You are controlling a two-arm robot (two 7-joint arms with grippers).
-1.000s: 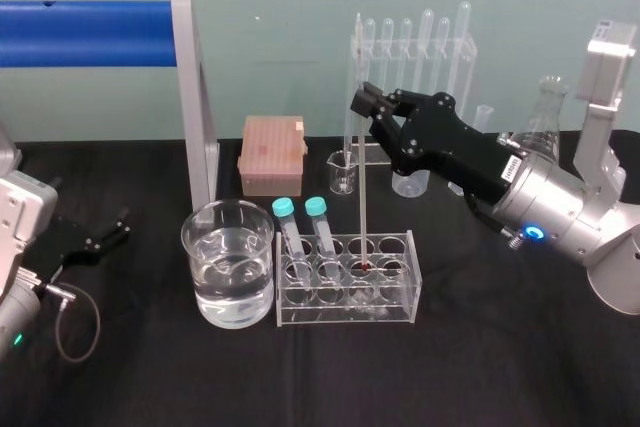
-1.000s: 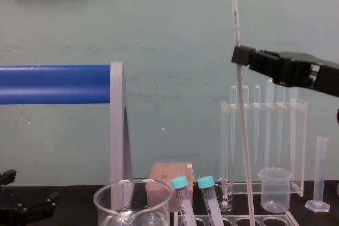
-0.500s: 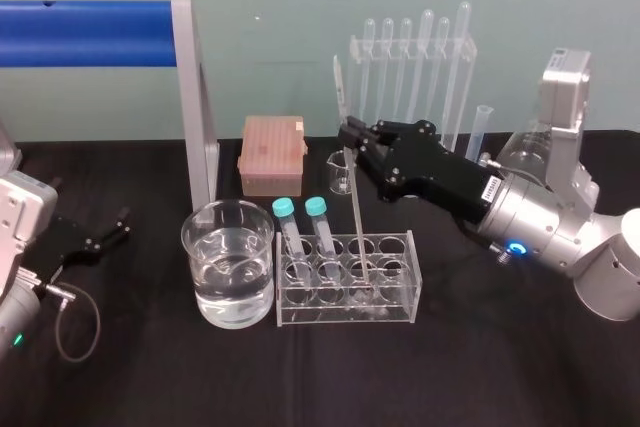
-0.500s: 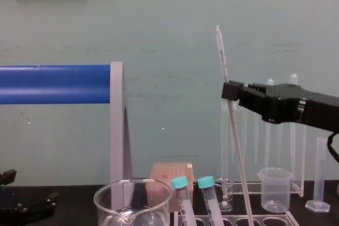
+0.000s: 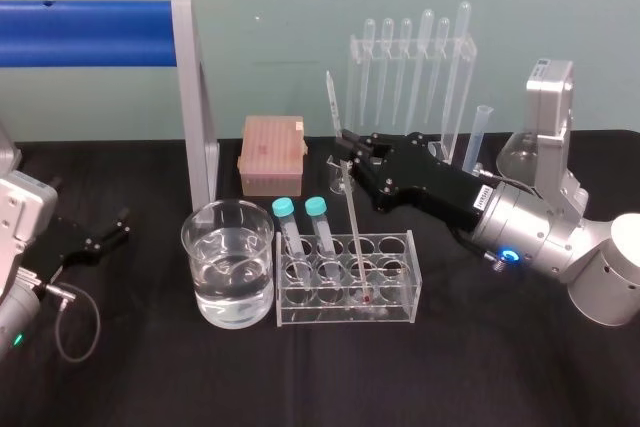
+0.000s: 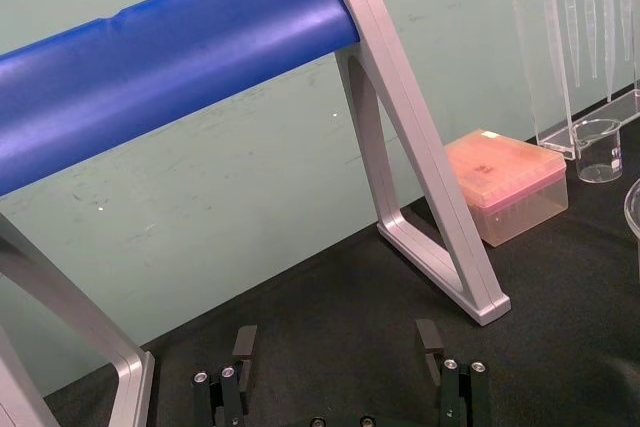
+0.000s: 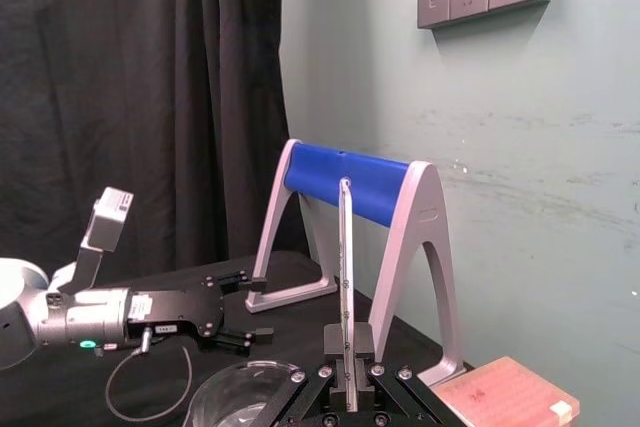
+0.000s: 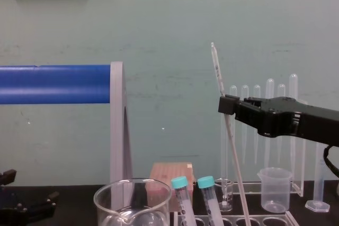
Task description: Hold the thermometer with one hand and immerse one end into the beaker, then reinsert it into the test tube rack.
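While my black right gripper [image 5: 345, 150] pinches the thin glass thermometer [image 5: 355, 227] tilted in the pale clear rack [image 5: 398, 309], my left gripper [image 5: 118, 226] lies spread, far left.

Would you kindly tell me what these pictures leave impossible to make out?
Chest view: the thermometer's lower end and the beaker's water level, cut off by the bottom edge.
Head view: the thermometer's scale marks, too small to read.
Right wrist view: the thermometer below the right tool, hidden by it.

Soft, even indoor light; the black bench [image 5: 480, 367] stays dark, faint shadows, small bright glints on the beaker [image 5: 205, 282].
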